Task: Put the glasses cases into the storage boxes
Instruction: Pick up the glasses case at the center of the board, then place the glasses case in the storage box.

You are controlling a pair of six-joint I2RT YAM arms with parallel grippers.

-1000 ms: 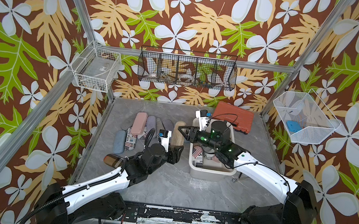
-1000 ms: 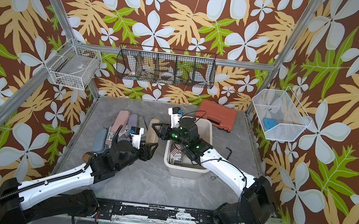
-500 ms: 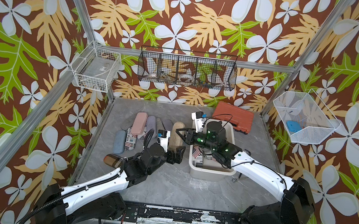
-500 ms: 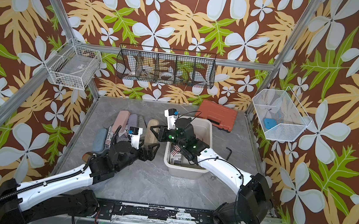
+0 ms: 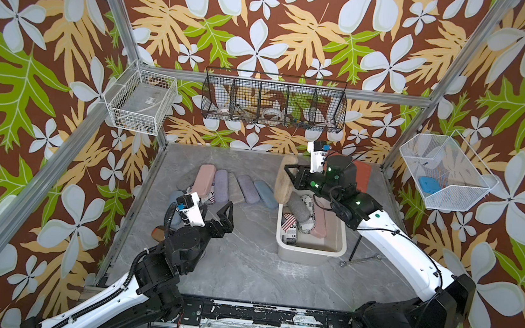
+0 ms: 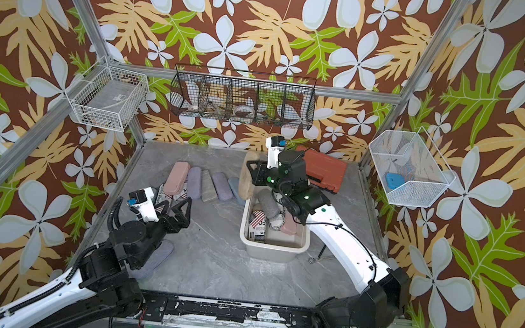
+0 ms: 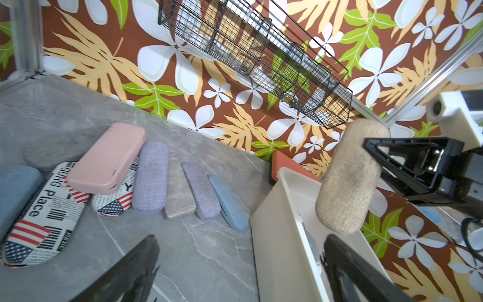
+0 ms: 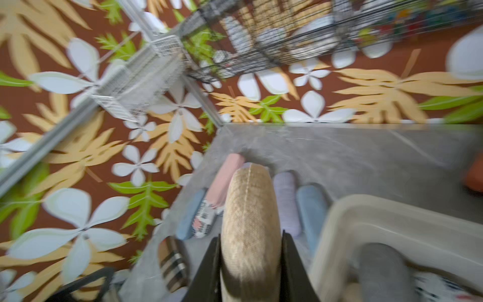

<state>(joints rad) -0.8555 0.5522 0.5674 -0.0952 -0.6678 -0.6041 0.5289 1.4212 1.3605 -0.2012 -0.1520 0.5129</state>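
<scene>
Both top views: the right gripper (image 5: 289, 177) is clamped on the tan woven glasses case (image 5: 282, 188), held nearly upright between its fingers, lower end just above the far corner of the cream storage tub (image 5: 308, 256). The left gripper (image 6: 176, 207) is spread wide and empty, well apart from the tub

Left wrist view: beyond its own open fingers (image 7: 136, 266), the tan woven glasses case (image 7: 347, 177) hangs over the tub's rim (image 7: 269, 235). The pink case (image 7: 107, 159) and its neighbours lie on the table ahead of them

Right wrist view, blurred: both fingers (image 8: 209, 274) press the case's sides, and a grey case (image 8: 381, 272) lies in the tub beside them. I judge the placing goes best if the case is carried further over the tub's bare part, tipped flat and lowered before the fingers let go, lest it catch the rim or roll off the pile
</scene>
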